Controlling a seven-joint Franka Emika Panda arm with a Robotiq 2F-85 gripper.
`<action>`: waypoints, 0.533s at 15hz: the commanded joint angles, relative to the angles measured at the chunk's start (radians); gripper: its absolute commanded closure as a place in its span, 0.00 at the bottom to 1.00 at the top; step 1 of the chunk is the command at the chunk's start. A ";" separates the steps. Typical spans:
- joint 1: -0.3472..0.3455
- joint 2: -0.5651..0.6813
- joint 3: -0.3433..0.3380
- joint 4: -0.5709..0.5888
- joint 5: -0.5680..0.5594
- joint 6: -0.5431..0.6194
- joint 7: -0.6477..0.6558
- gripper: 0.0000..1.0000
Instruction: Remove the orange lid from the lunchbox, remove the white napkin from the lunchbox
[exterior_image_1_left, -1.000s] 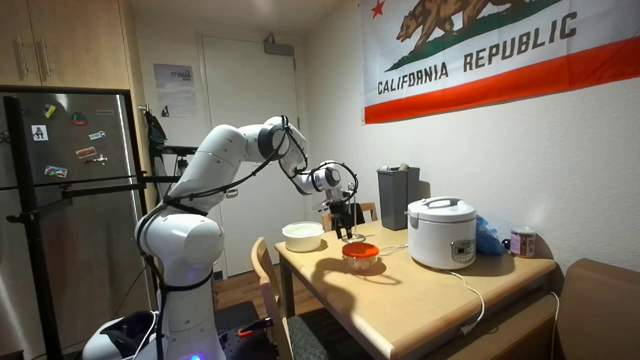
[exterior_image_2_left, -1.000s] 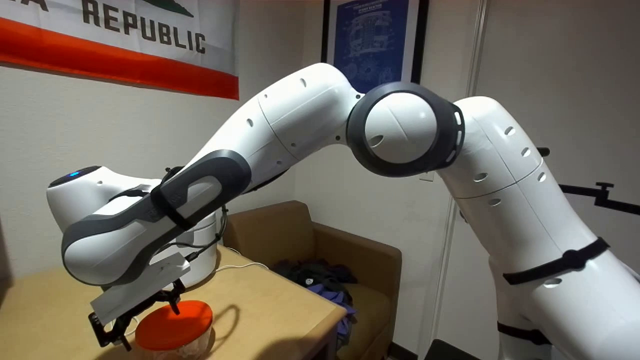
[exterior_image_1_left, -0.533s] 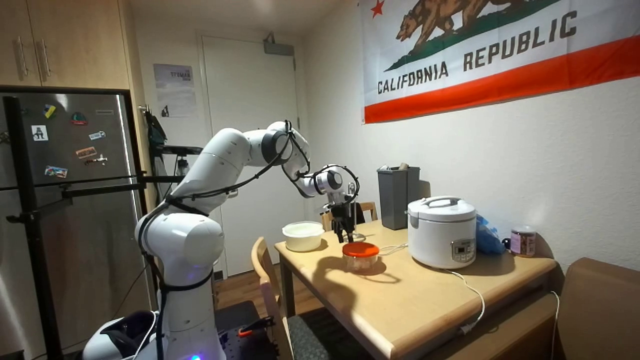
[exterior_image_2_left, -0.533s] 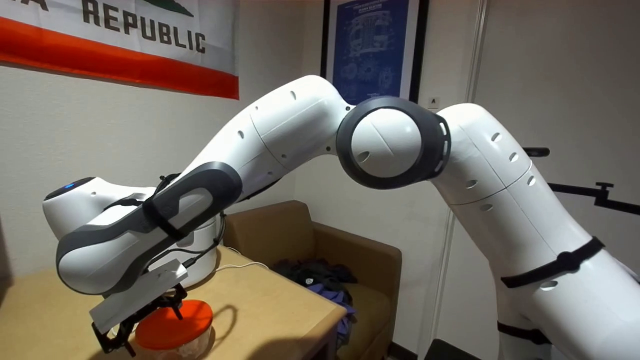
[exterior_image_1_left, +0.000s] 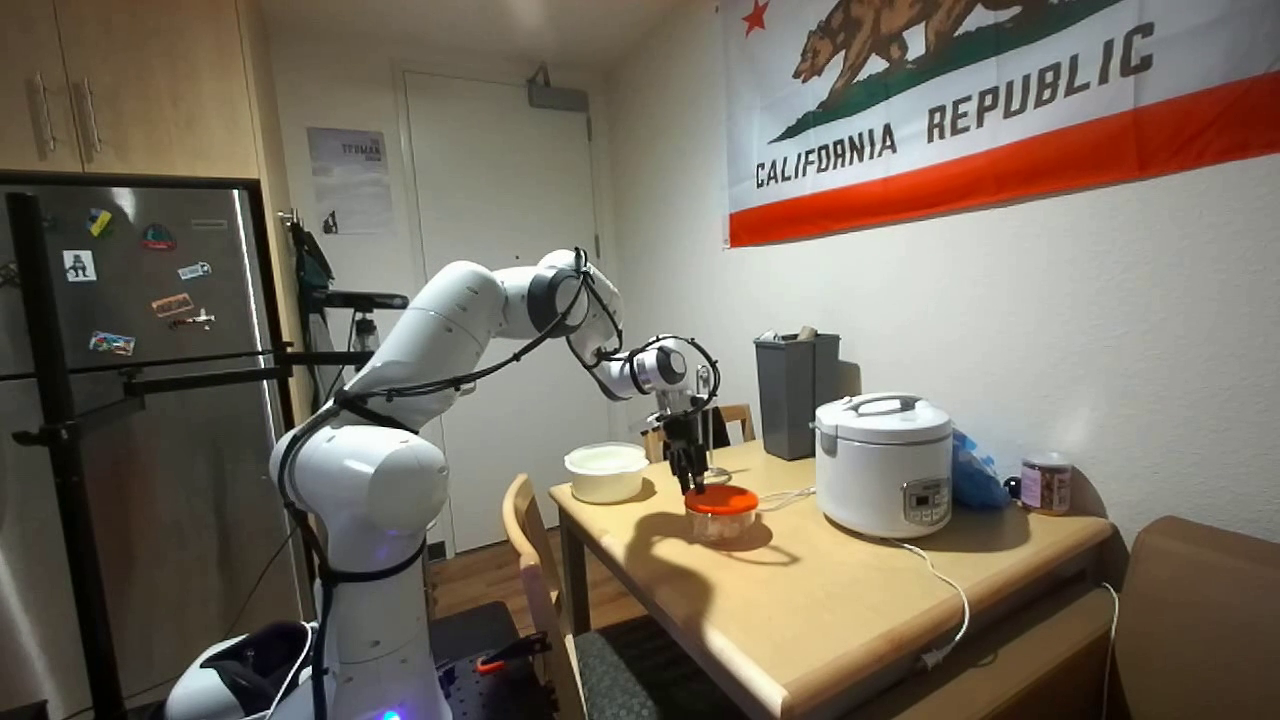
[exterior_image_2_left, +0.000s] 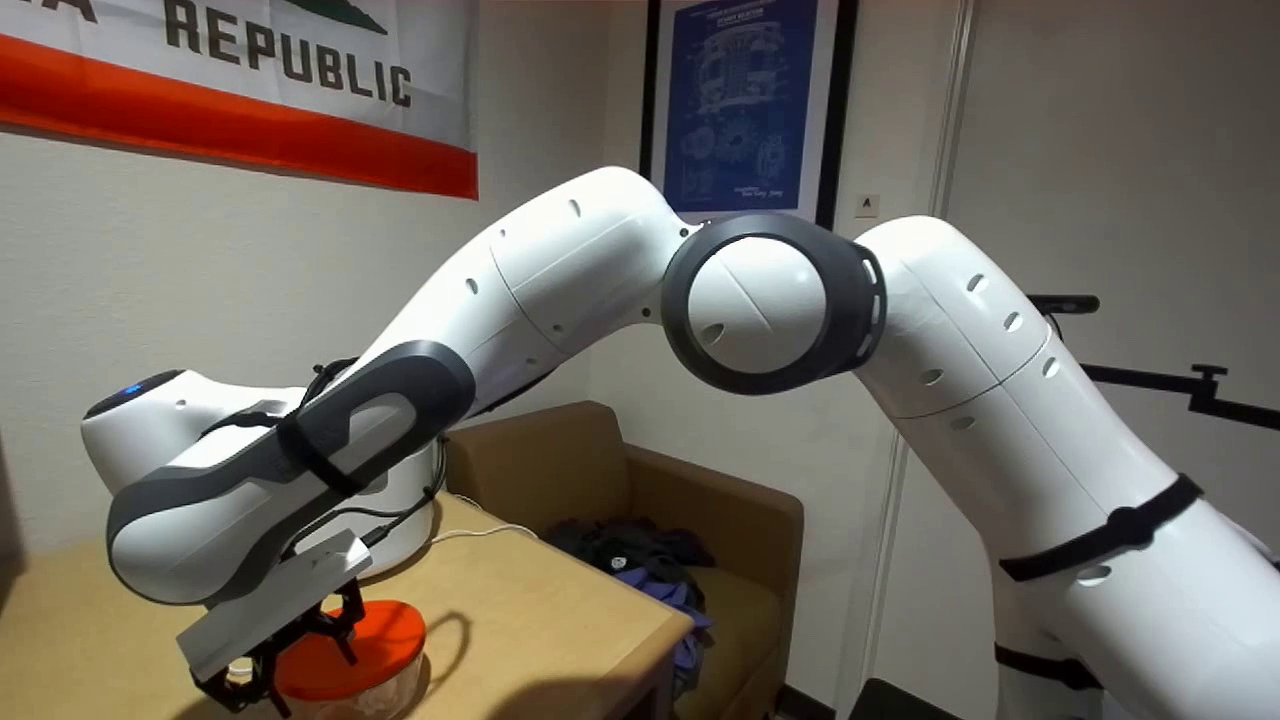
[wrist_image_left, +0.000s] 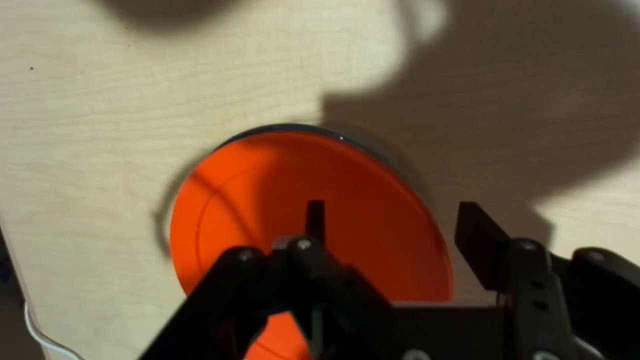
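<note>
Light wood table (exterior_image_1_left: 850, 610), broad, rounded edge. White jointed robot arm (exterior_image_1_left: 370, 490), dark-banded, reaching over it, wrist low. White round-bodied rice cooker (exterior_image_1_left: 880, 470) on the table, near the wall. Tapered grey plastic bin (exterior_image_1_left: 790, 400) farther along the same side. Cream round plastic tub (exterior_image_1_left: 605, 482) near a table corner.

Black two-fingered gripper (wrist_image_left: 392, 215) at the arm's end, pointing down, its fingers spread well apart.

Clear-walled, low, round lunchbox (exterior_image_1_left: 722, 527): upright on the table between tub and cooker, beneath the gripper. Pale contents (exterior_image_2_left: 385, 696) show through the wall; too indistinct to name.

Flat, round, orange-red lid (exterior_image_1_left: 728, 500): seated level on the lunchbox, covering its top. Smooth face, faint curved line inside one edge, bright orange on one side, deep red where shadow crosses.

Between views: the wrist view shows the finger spacing plainly, one fingertip (wrist_image_left: 315, 220) over the lid, its partner past the rim, above table. In an exterior view the black fingers (exterior_image_1_left: 697, 475) overlap nearly edge-on, so the gap is lost. Lunchbox contents show from the side; from above, the lid hides them and a dark sliver of wall edges past the rim. Fingertip contact with lid: cannot tell.
</note>
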 joint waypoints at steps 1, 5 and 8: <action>0.010 -0.002 -0.005 0.027 -0.017 -0.035 0.034 0.62; 0.015 -0.008 -0.005 0.035 -0.019 -0.033 0.032 0.91; 0.019 -0.011 -0.005 0.044 -0.021 -0.031 0.033 0.95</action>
